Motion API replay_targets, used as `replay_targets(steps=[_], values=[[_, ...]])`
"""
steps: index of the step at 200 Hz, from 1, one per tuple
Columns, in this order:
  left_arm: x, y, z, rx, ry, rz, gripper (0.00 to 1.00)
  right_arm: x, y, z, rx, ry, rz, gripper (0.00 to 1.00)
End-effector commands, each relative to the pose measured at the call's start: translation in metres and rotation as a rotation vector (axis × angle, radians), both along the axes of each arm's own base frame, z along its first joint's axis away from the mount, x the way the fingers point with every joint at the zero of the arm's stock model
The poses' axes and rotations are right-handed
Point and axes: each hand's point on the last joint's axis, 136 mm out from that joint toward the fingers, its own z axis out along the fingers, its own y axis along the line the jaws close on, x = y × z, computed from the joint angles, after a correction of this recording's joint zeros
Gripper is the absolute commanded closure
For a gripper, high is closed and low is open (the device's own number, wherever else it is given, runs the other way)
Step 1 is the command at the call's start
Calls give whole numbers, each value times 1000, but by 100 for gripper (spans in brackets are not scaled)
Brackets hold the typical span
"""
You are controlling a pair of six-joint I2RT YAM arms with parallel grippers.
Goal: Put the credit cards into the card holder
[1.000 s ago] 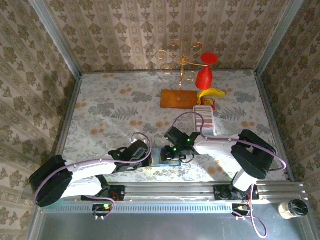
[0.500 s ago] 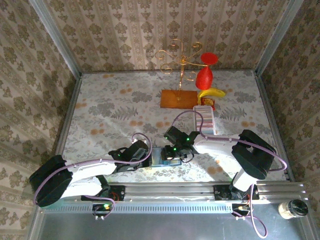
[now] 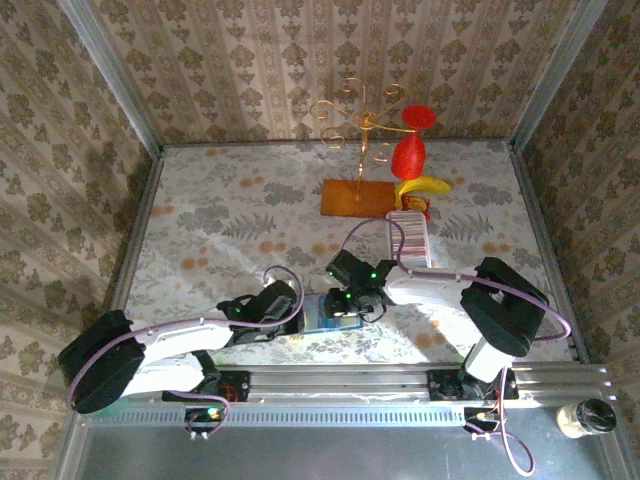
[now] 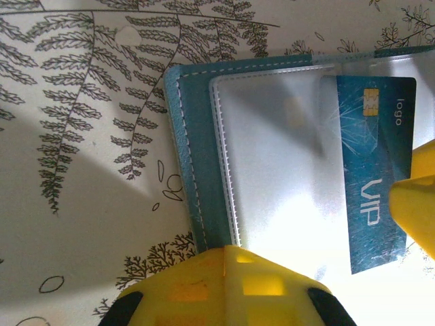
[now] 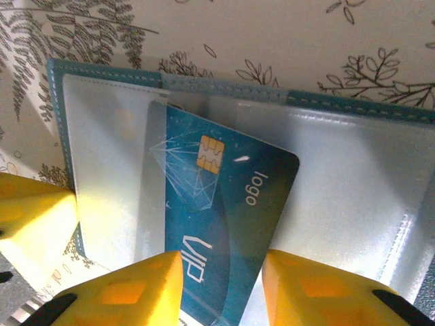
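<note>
The right claw [image 5: 222,265] is sitting slightly further up in the top view than a second ago; the card holder [image 4: 197,156] is lying where it was, at lower centre there. It is lying open on the fern-printed tabletop [image 4: 81,102], showing teal-blue covers with pale stitching and clear plastic sleeves. One holder and one credit card [image 5: 217,197] are showing. The card is dark blue with a gold chip, "VIP" and "logo", partly tucked under a sleeve. The right claw's yellow fingers are straddling the card's lower end, narrowly parted; whether they are pinching it I cannot tell. The left claw [image 4: 224,272] is closed, resting on the holder's edge.
</note>
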Motion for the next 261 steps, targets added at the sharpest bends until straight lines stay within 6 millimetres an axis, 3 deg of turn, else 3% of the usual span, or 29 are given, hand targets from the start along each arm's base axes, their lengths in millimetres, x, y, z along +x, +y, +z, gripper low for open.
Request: replay_targets(steps=[1, 61, 183, 261], values=[[1, -2, 3, 8, 2, 6, 99, 10, -4, 3, -31, -39, -6, 64], [1, 0, 2, 16, 2, 15, 98, 8, 9, -4, 14, -14, 17, 66], [1, 4, -1, 12, 0, 30, 98, 1, 41, 13, 107, -29, 24, 70], [1, 7, 1, -4, -15, 42, 97, 2, 44, 12, 100, -42, -1, 70]])
